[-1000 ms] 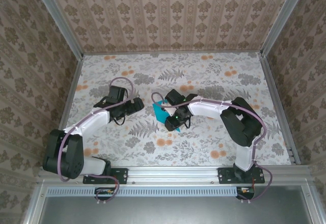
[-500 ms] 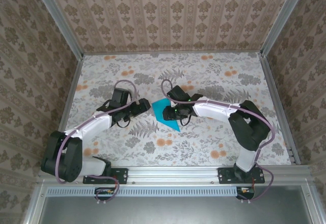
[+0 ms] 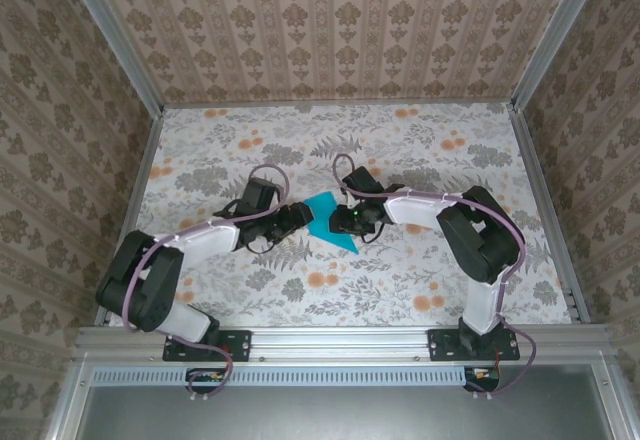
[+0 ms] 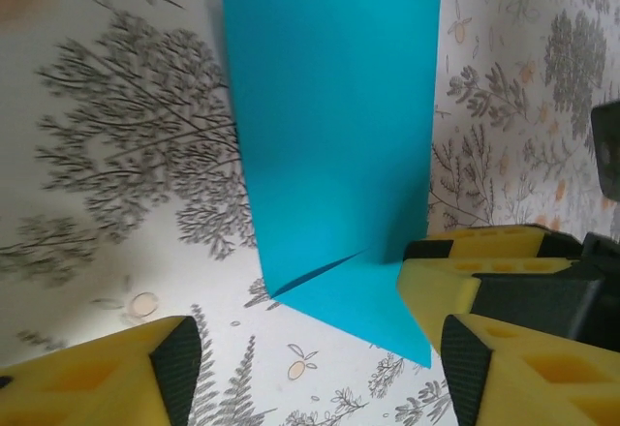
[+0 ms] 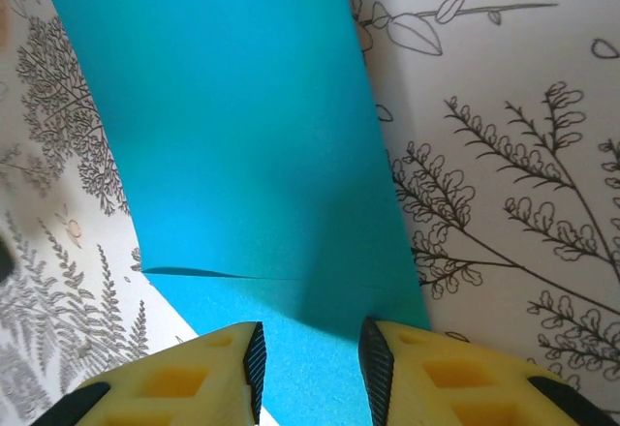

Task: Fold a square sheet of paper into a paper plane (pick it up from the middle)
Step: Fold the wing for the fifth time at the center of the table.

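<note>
At the middle of the floral counter (image 3: 420, 150) the paper plane (image 3: 326, 218) lies flat between both arms. The left hand (image 4: 315, 353) is spread wide over one corner. The right hand (image 5: 308, 349) sits over the opposite edge, fingers slightly apart.

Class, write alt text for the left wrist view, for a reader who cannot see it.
A folded teal paper plane lies on a floral tablecloth. The left end effector stands open below it. A yellow finger of the right end effector sits at the paper's lower right edge.
</note>
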You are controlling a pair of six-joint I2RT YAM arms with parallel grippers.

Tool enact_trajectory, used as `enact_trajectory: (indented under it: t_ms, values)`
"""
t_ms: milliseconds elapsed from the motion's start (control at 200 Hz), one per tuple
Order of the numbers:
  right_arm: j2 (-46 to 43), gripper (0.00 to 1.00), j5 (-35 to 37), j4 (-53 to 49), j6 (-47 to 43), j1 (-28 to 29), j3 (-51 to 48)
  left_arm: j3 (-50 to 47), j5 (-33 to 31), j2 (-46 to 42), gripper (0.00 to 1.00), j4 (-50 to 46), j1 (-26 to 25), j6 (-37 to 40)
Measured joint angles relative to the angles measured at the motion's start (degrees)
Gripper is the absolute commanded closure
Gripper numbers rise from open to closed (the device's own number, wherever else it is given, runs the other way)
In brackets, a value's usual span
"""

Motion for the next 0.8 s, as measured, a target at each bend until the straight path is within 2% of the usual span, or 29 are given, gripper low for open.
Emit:
enact_trajectory:
  t_ms: [235,375,715,800]
  values:
    - [-0.28,0.63,-9.53,7.72,1.84,-4.26,-4.59,-0.37,1.97,5.68,0.52,5.99,-1.84,-4.81]
    - [-0.31,0.63,-12.61,10.16,2.47,-5.84,-5.99,-1.09,2.14,6.58,0.59,8.07,-1.90,-6.60]
    - [-0.26,0.65,-16.48,13.75,4.00,-7.85,-8.02,-0.94,3.08,9.01,0.63,10.43,-1.77,-7.54]
    - [-0.20,0.65,-17.05,14.25,4.39,-8.04,-8.22,-0.55,3.45,9.66,0.67,10.97,-1.77,-7.80]
